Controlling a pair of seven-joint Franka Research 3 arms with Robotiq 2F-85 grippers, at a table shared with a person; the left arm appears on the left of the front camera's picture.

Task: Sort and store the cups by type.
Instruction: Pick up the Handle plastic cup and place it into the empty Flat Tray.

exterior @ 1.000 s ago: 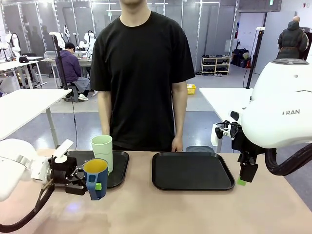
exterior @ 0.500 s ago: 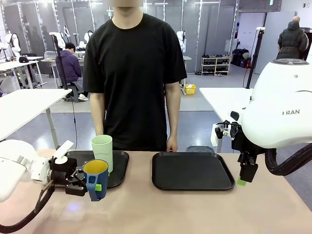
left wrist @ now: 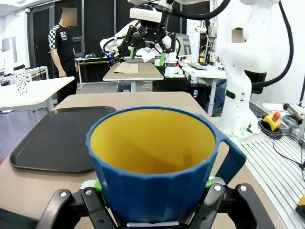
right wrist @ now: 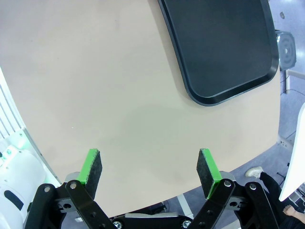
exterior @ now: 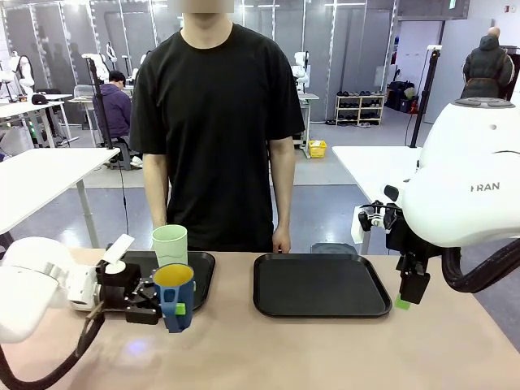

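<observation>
Left gripper [exterior: 166, 305] has its fingers clamped on the blue mug [exterior: 174, 294], held upright just above the desk [exterior: 268, 349] before the left tray [exterior: 199, 280]. Green tumbler [exterior: 170, 246] stands on that tray, directly behind the mug. Right tray [exterior: 318, 286] lies near, bare. Right gripper [right wrist: 150, 174] hangs over the desk, fingers apart. A person [exterior: 215, 122] stands at the far edge

In the left wrist view, the mug [left wrist: 155, 164] hides most of the left gripper [left wrist: 152, 191]; its 2 green pads [left wrist: 97, 185] show as mere slivers, and the bottom edge cuts off the mug's base. In the front view, the mug covers the lower part of the tumbler [exterior: 170, 244]. The right gripper [exterior: 410, 292] is in plain view below its arm.
</observation>
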